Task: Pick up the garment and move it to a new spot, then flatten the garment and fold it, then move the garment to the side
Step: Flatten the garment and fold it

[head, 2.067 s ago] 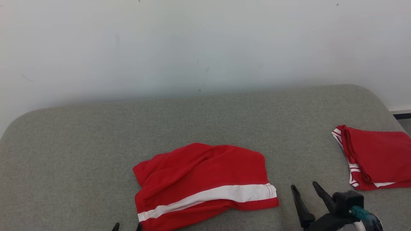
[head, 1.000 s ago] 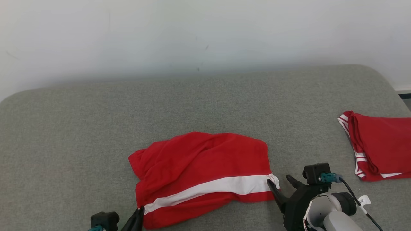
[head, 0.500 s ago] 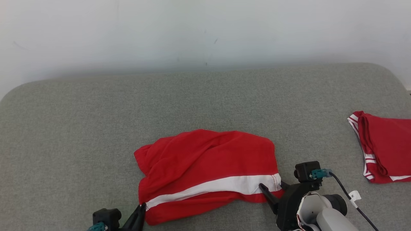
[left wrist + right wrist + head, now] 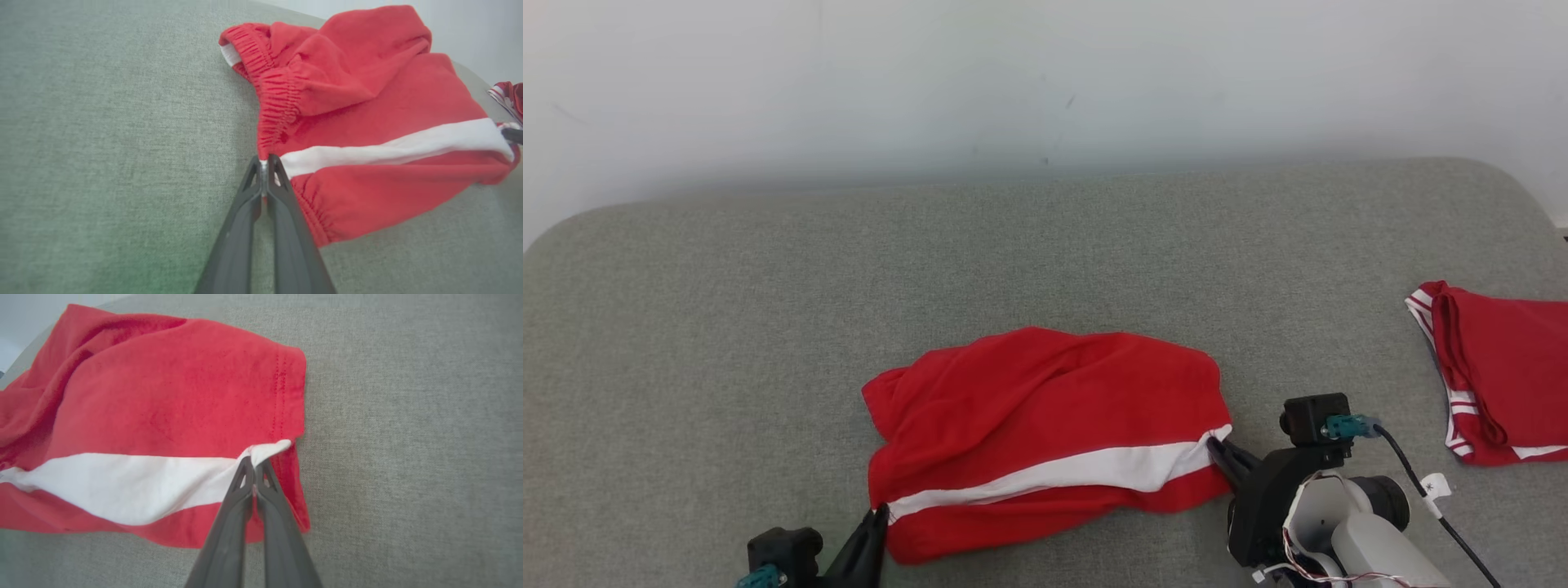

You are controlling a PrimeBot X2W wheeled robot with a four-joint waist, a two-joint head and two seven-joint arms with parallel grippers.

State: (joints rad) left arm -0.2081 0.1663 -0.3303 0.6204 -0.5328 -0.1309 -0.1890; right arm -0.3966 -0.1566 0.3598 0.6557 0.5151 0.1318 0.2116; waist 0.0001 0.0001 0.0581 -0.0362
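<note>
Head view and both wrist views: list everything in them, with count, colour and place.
shorts: one, red with a white stripe, crumpled at the cushion's near middle.
folded garment: one, red with white trim, on the cushion, far right.
cushion: one, grey, under both garments.
wall: one, white, behind the cushion.
left gripper: one, dark, shut on the shorts' waistband.
right gripper: one, dark, shut on the shorts' striped hem.

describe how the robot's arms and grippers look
The left gripper and right gripper each have two long, tapering dark fingers with cut-out slots near the tips. Each wrist carries a black boxy module with a teal connector. The right arm has a white rounded forearm, a black cable, a small white tag and thin red-white wires.
</note>
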